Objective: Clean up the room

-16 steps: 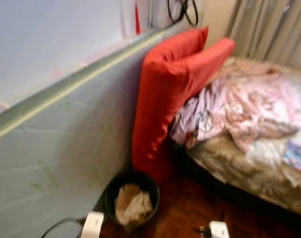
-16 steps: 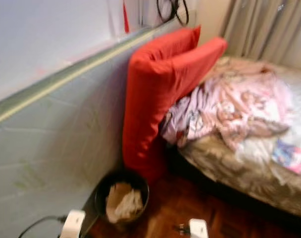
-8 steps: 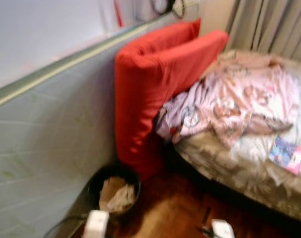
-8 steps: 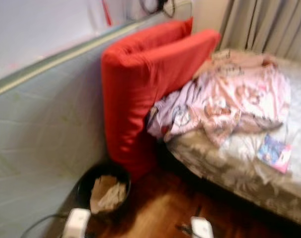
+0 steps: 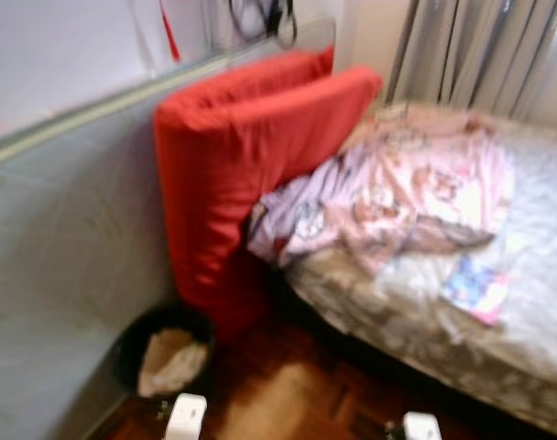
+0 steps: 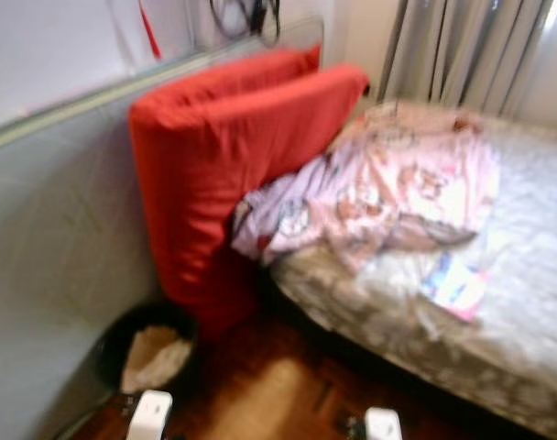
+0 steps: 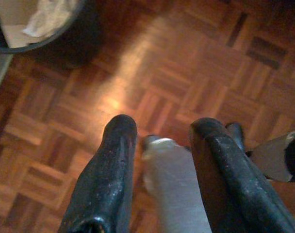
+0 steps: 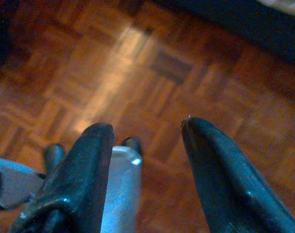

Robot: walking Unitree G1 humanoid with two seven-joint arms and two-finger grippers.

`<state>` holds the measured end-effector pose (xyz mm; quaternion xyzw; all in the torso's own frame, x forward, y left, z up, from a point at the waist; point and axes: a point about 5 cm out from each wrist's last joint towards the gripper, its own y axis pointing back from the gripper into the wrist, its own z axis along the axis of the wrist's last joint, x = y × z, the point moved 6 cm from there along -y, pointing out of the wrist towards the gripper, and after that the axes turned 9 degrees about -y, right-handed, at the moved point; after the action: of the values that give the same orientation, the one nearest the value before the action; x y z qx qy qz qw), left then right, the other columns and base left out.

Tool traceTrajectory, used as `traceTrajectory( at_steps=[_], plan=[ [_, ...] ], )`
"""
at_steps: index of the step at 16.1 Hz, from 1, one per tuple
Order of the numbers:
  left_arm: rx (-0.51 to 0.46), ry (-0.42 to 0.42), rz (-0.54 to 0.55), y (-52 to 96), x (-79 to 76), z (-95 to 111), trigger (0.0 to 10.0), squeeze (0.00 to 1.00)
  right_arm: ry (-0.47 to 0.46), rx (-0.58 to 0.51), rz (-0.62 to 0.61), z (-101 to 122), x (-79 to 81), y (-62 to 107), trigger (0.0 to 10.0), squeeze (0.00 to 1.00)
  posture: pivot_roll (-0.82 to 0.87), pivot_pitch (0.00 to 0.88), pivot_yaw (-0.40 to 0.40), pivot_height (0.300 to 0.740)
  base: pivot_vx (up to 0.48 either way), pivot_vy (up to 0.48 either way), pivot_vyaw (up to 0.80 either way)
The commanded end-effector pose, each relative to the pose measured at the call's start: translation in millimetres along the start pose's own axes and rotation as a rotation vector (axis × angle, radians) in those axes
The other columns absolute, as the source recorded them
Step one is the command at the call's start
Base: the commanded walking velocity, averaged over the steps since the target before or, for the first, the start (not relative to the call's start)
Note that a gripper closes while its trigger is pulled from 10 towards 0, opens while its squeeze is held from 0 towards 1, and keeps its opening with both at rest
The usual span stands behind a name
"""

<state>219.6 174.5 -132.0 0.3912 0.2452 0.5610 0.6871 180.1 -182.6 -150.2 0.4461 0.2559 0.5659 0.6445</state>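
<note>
The robot looks to be hunting for mess, both the left gripper (image 7: 159, 145) and right gripper (image 8: 145, 145) spread and holding nothing, so next it should reach the messy blanket (image 5: 398, 197) on the bed (image 5: 526, 321).

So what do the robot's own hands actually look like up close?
Each end effector, left and right, is two long, glossy black fingers with rounded tips, slightly scuffed. Silvery-grey metal parts sit behind them. No markings can be made out.
</note>
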Motion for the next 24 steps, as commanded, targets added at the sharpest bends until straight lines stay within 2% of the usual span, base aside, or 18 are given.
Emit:
traceTrajectory(
  at_steps=[1, 19, 24],
  plan=[
    [0.024, -0.014, 0.022, 2.1, 9.6, -7.6, 10.0, 0.00, -0.011, -0.002, 0.024, -0.6, 11.4, -1.6, 10.0, 0.00, 0.01, 0.000, -0.009, 0.740, 0.000, -0.345, 0.00],
    [0.034, 0.042, 0.036, 2.5, 11.8, -10.3, 10.0, 0.00, -0.010, -0.017, 0.057, 2.4, 15.0, -1.5, 10.0, 0.00, 0.01, 0.000, -0.014, 0.740, 0.000, -0.016, 0.00],
    [0.039, 0.048, 0.035, 2.9, 11.4, -12.5, 10.0, 0.00, -0.034, -0.029, 0.064, 3.9, 15.4, -1.3, 10.0, 0.00, 0.01, 0.000, -0.018, 0.740, 0.252, 0.000, 0.00]
  ],
)
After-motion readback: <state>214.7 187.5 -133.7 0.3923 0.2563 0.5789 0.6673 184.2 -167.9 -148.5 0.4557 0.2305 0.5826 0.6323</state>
